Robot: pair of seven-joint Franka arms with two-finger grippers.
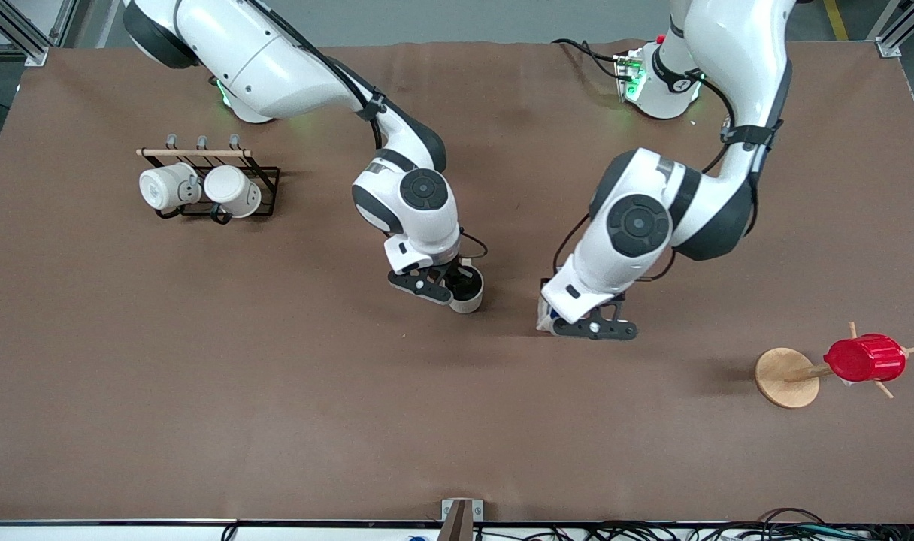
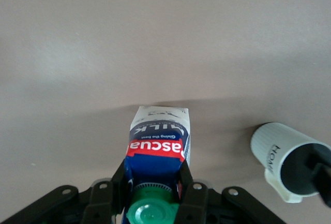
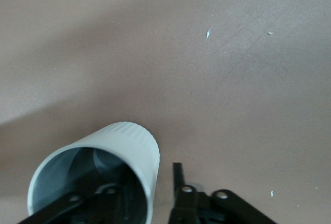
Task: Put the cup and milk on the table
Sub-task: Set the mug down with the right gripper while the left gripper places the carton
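Observation:
The beige cup (image 1: 468, 294) stands upright on the brown table (image 1: 276, 361) near its middle. My right gripper (image 1: 443, 284) straddles the cup's rim, one finger inside and the other finger (image 3: 178, 178) outside with a gap to the wall (image 3: 139, 146), so it is open. The blue-and-white milk (image 1: 545, 315) with its green cap (image 2: 151, 214) and red label hangs in the air beside the cup, toward the left arm's end. My left gripper (image 1: 588, 327) is shut on the milk's top (image 2: 155, 169), its base above the table. The cup also shows in the left wrist view (image 2: 282, 157).
A black wire rack (image 1: 265, 188) with two white mugs (image 1: 167, 186) stands toward the right arm's end. A wooden mug tree (image 1: 786, 377) carrying a red ribbed cup (image 1: 864, 358) stands toward the left arm's end, nearer the front camera.

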